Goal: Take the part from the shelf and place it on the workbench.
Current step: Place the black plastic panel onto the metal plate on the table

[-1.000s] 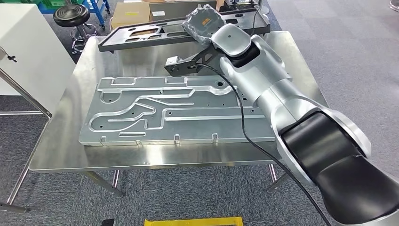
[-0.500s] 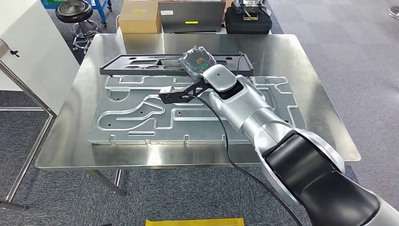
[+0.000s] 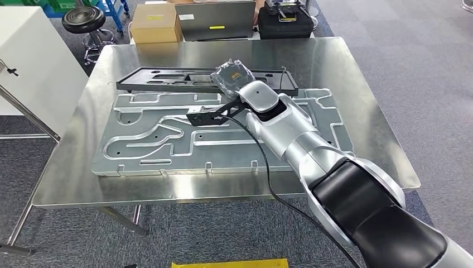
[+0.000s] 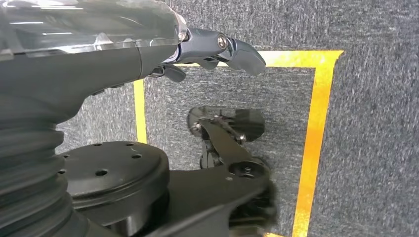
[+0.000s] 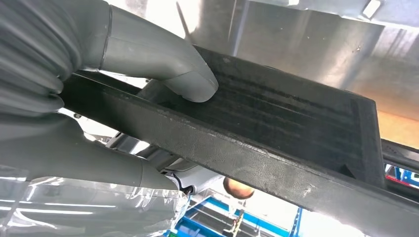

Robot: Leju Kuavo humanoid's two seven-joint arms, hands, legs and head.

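Right hand [image 3: 233, 77] grasps a black part [image 3: 167, 79] over the surface [image 3: 357, 89], thumb underneath; a grey plate [image 3: 167, 139] lies just nearer. Left hand [image 4: 148, 54] hangs released.

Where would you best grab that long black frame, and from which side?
Probably along a long edge rail of the black frame, much as the right hand holds it: thumb beneath the rail, the rest of the hand over the top. The frame is flat, thin and full of cut-outs, so a pinch from the side over an edge suits it.
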